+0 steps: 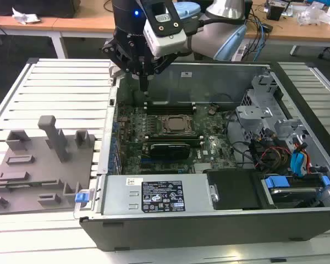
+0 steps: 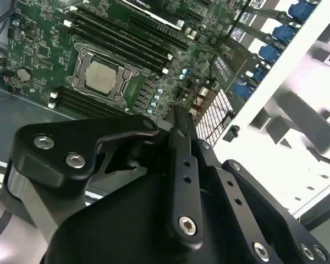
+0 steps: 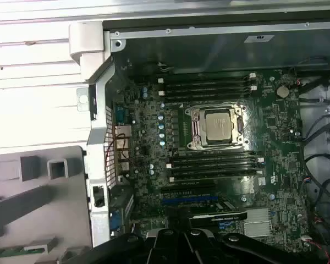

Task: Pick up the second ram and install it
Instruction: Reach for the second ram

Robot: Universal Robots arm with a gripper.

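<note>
Claw (image 1: 145, 87) pressed together, nothing between, above the motherboard's (image 1: 132, 132) back edge inside the open computer case (image 1: 209, 234). In the first wrist view, green sliver, apparently the second ram (image 3: 4, 252), on the grey holder (image 3: 38, 206), mostly cut off.

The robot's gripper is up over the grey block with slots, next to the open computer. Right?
No. In the exterior view the gripper is up over the open computer itself, above its green board. The grey block with slots is next to it, on the exterior view's left.
</note>
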